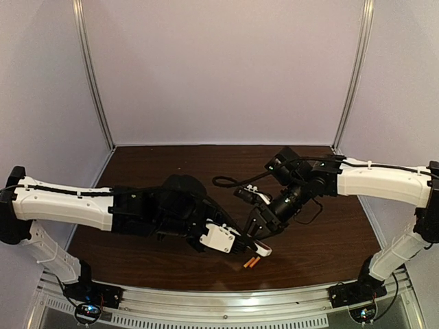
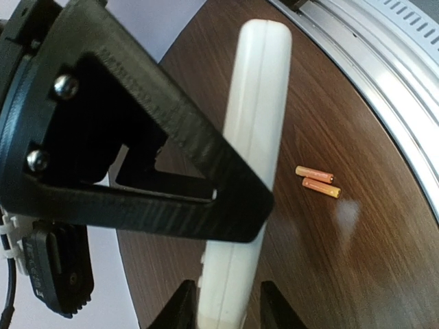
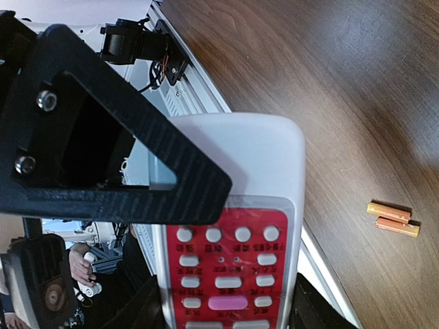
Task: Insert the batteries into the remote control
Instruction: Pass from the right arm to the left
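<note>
The remote control (image 1: 263,248) is held in the air over the front of the table, between both grippers. In the right wrist view its red button face (image 3: 226,274) shows, and my right gripper (image 3: 226,310) is shut on its two long sides. In the left wrist view it shows edge-on as a white bar (image 2: 257,103), and my left gripper (image 2: 230,305) is closing around its thickness. The two orange batteries (image 1: 252,262) lie side by side on the table just below the remote. They also show in the left wrist view (image 2: 317,181) and the right wrist view (image 3: 392,218).
A metal rail (image 1: 219,308) runs along the table's near edge, close to the batteries. It also shows in the left wrist view (image 2: 384,82). A black cable loop (image 1: 226,181) hangs by the right arm. Pale walls enclose the dark wooden table (image 1: 329,233).
</note>
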